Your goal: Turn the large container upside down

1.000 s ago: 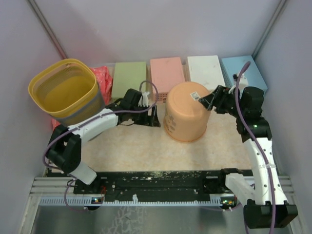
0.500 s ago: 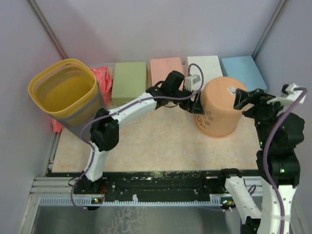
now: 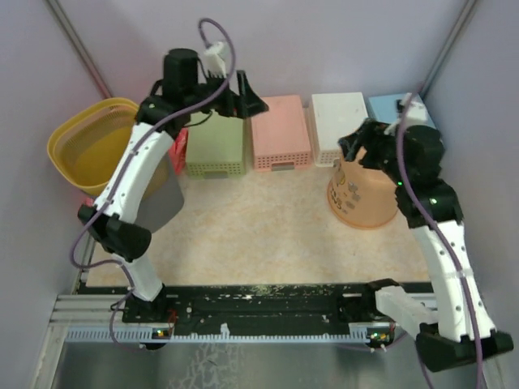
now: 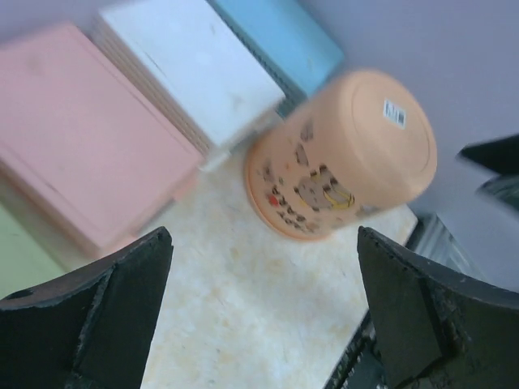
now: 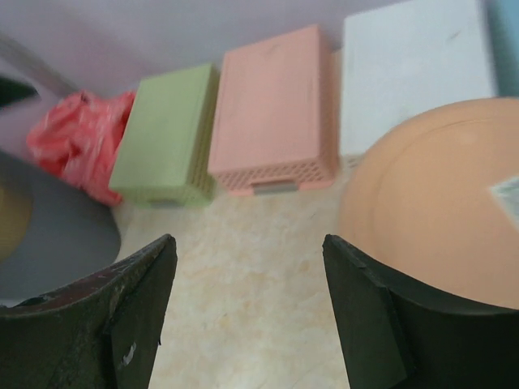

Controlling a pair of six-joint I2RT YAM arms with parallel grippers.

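The orange container (image 3: 362,197) stands upside down at the right of the mat, flat base up with a white label; it also shows in the left wrist view (image 4: 340,154) and the right wrist view (image 5: 438,203). A larger yellow bin (image 3: 97,146) in a grey outer bin stands open side up at the far left. My left gripper (image 3: 247,97) is open and empty, raised high over the green and pink boxes (image 4: 263,243). My right gripper (image 3: 357,150) is open and empty just above the orange container's left top edge (image 5: 247,247).
A row of flat boxes lines the back wall: green (image 3: 215,138), pink (image 3: 278,130), white (image 3: 340,121), blue (image 3: 385,105). A red bag (image 5: 73,142) lies beside the green box. Walls close in on both sides.
The orange container went from the mat's middle to the right side. My left arm moved away from it and rose to the back. My right gripper shifted to above its top edge.
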